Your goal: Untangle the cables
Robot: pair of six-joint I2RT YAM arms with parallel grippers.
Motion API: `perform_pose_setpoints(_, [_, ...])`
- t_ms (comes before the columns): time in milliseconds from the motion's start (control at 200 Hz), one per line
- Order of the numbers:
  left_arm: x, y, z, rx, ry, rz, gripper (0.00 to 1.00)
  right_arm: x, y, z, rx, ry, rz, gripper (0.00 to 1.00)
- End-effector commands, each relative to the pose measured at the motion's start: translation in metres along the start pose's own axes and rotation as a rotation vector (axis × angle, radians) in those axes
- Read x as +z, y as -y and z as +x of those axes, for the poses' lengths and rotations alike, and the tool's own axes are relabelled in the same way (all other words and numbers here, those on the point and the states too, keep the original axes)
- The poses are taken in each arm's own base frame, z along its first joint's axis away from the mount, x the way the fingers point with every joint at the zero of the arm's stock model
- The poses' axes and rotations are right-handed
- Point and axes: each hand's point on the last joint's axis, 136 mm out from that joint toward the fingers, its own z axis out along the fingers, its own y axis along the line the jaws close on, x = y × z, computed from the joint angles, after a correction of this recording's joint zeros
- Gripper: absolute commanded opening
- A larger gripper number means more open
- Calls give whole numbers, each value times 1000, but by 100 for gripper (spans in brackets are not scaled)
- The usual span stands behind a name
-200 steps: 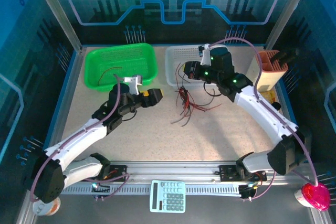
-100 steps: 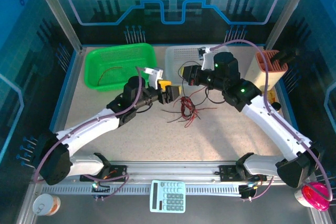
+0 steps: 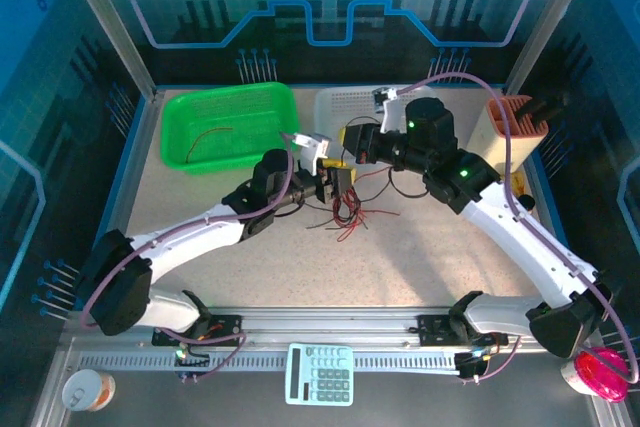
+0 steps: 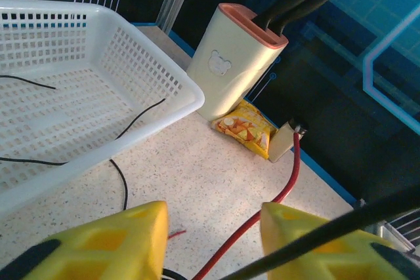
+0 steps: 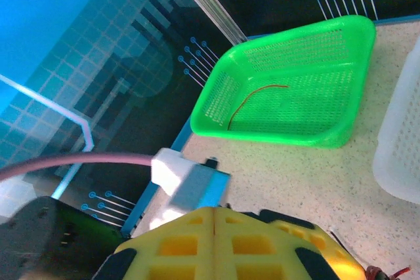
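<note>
Scene: Two arms meet mid-table over the cables [image 3: 347,209], a loose knot of red and black strands lying on the speckled table [image 3: 200,237], just in front of the white basket [image 4: 144,63].
Left gripper [image 4: 213,240]: its yellow fingers [image 4: 111,240] stand apart. A red strand [image 4: 289,181] runs up through the gap, touching neither pad as far as can be seen. A black strand [image 4: 341,224] crosses the right-hand finger.
Right gripper [image 5: 216,240]: pads are pressed flat together. Whether any strand is caught between them cannot be told.
Sorted so far: one red wire [image 5: 259,96] lies in the green basket [image 5: 275,132], and black wires [image 4: 141,119] lie in the white basket.
Handling: likely feather-light, limp and a little springy. The strands look apt to drag their neighbours along and to slip out of a loose pinch.
Where to grip: probably a single strand near a free end at the knot's edge, pinched squarely between the pads and drawn off slowly.
</note>
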Motion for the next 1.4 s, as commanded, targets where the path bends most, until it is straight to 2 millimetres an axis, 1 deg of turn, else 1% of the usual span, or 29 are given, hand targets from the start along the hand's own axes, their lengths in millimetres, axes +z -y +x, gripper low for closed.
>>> perform_pose_setpoints(0, [5, 0, -4, 9, 44, 4, 36, -25, -31, -26, -41, 88, -61, 0])
perform_pose_setpoints(190, [13, -17, 20, -21, 11, -29, 22, -46, -51, -51, -66, 165, -96, 0])
perform_pose_setpoints(275, [16, -26, 35, -34, -13, -51, 22, -54, -56, -62, -81, 193, -92, 0])
perform_pose_setpoints(390, [19, -38, 53, -47, -43, -81, 21, -61, -54, -77, -77, 227, -87, 0])
perform_pose_setpoints(555, [18, -54, 76, -57, -84, -125, 20, -72, -43, -96, -30, 274, -92, 0])
perform_pose_setpoints(720, [14, -65, 94, -66, -111, -157, 18, -95, -33, -125, 0, 352, -79, 0])
perform_pose_setpoints(805, [12, -68, 101, -74, -118, -167, 18, -108, -35, -140, 8, 393, -86, 0])
perform_pose_setpoints(845, [11, -69, 103, -78, -118, -166, 18, -111, -36, -144, 11, 399, -93, 0])
perform_pose_setpoints(925, [9, -66, 100, -90, -106, -159, 19, -112, -39, -145, 12, 397, -108, 0])
perform_pose_setpoints(950, [8, -64, 98, -93, -101, -152, 20, -110, -38, -143, 15, 388, -112, 0])
perform_pose_setpoints(995, [5, -60, 94, -95, -91, -139, 25, -107, -38, -140, 22, 375, -122, 0])
perform_pose_setpoints(1085, [-3, -51, 82, -93, -69, -121, 40, -99, -30, -131, 43, 349, -127, 0])
perform_pose_setpoints(1220, [-17, -32, 55, -66, -13, -86, 57, -91, -25, -120, 53, 318, -130, 0])
perform_pose_setpoints(1296, [-23, -20, 36, -35, 16, -63, 66, -88, -27, -114, 48, 300, -138, 0])
perform_pose_setpoints(1396, [-25, -4, 13, 4, 45, -31, 75, -84, -33, -107, 38, 279, -151, 0])
